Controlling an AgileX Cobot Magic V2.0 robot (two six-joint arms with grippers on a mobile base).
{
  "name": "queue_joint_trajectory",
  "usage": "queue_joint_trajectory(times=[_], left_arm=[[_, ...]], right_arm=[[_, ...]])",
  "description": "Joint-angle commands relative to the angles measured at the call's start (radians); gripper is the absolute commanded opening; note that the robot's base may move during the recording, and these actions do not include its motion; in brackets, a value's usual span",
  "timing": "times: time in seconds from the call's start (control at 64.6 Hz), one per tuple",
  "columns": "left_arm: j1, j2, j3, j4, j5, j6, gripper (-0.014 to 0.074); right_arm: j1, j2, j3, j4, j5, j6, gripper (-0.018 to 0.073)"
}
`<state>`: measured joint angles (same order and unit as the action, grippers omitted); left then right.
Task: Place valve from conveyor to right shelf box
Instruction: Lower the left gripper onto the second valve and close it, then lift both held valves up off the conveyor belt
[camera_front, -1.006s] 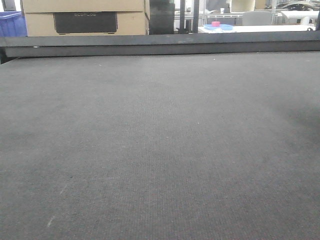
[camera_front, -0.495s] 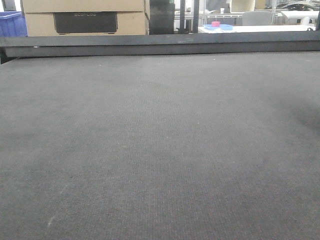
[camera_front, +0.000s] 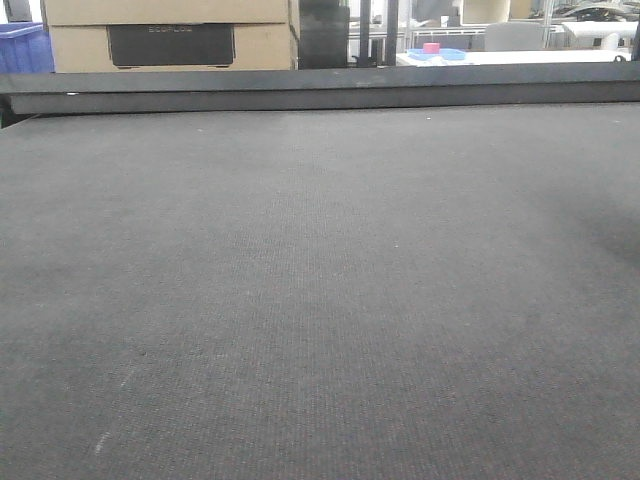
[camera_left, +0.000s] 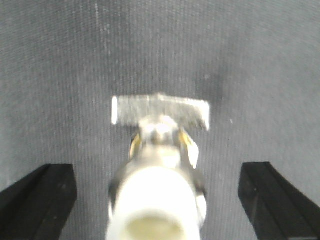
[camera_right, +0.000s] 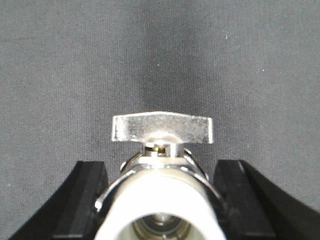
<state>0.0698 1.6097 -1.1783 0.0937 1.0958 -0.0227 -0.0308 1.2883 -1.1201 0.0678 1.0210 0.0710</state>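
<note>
The task is judged to be at an early stage: the shelf box is not shown in any view, and lifting, carrying and placing are all left to do. In the right wrist view a valve (camera_right: 160, 175) is seen against the conveyor (camera_front: 320, 300). The right fingers (camera_right: 90, 200) are set close against both sides of its body, so it appears to be gripped. Whether it is lifted cannot be told. In the left wrist view a blurred valve (camera_left: 159, 165) is flanked by the left fingers (camera_left: 40, 200), which are spread wide and well apart from it. The belt is wide, dark grey and finely woven, and is bounded at the far side by a dark rail (camera_front: 320, 92). Beyond it a cardboard box (camera_front: 170, 35), a blue crate (camera_front: 22, 48) and a pink object (camera_front: 431, 47) on a far desk (camera_front: 540, 57) are made out.
</note>
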Motion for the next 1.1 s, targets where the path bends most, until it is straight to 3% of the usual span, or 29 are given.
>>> queue_joint_trajectory(times=[0.0, 0.201, 0.263, 0.511, 0.759, 1.084], left_arm=[[0.006, 0.007, -0.009, -0.016, -0.011, 0.004, 0.0526], [0.006, 0.007, -0.009, -0.018, -0.011, 0.004, 0.0458], [0.006, 0.007, -0.009, -0.018, -0.009, 0.004, 0.0393], [0.006, 0.007, -0.009, -0.017, -0.027, 0.004, -0.0116], [0.006, -0.063, -0.014, -0.041, -0.034, 0.004, -0.0111], [0.006, -0.367, -0.005, -0.186, -0.201, 0.023, -0.0111]], right_arm=[[0.001, -0.015, -0.007, -0.015, -0.027, -0.001, -0.0162], [0.001, -0.015, -0.007, -0.015, -0.027, -0.001, -0.0162], [0.001, -0.015, -0.007, -0.015, -0.027, -0.001, -0.0162], [0.001, -0.015, -0.007, -0.015, -0.051, -0.001, -0.0162], [0.001, -0.053, -0.007, -0.011, -0.072, -0.001, -0.0162], [0.001, -0.187, 0.0, -0.011, -0.163, -0.054, -0.0162]])
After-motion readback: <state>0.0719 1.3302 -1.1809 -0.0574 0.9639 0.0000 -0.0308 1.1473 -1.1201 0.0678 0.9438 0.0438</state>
